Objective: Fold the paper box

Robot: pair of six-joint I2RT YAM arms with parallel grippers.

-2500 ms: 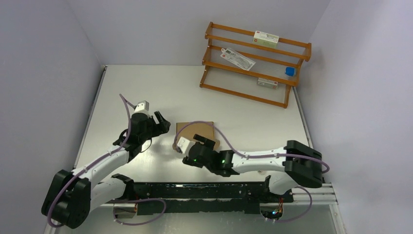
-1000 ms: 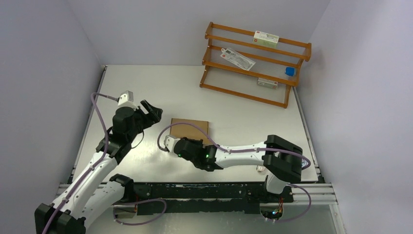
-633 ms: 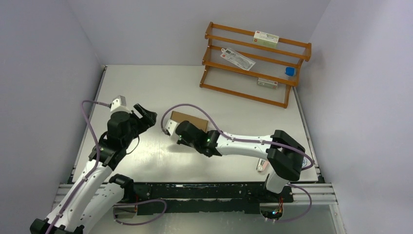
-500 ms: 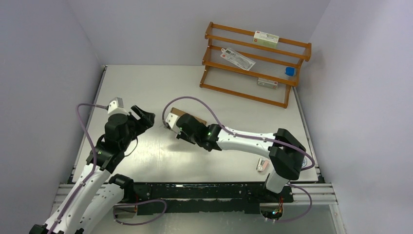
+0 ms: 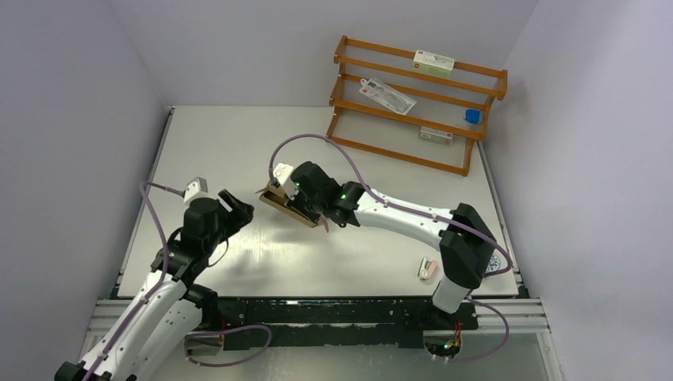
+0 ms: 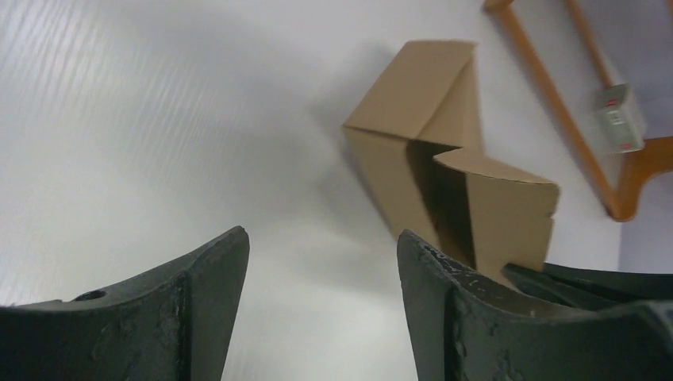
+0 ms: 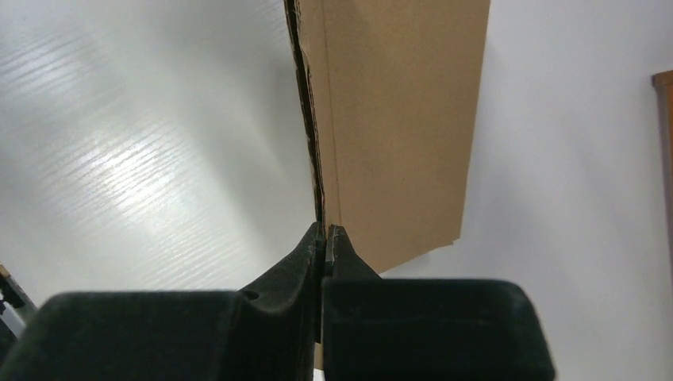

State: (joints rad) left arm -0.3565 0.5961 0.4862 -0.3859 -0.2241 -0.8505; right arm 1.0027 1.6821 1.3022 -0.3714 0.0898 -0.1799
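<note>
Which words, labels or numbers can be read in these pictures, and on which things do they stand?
No text is legible.
Paper box: plain brown, no print visible.
Top-shelf carton on the wooden rack: red-marked label, too small to read.
Clear bag on the middle shelf: print too small to read.
Lower-shelf carton: red mark, blurred.

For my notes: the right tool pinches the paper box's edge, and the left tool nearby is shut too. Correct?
Not quite: the left tool is open and empty, as the left wrist view shows. The right tool does pinch the paper box by its edge.
</note>
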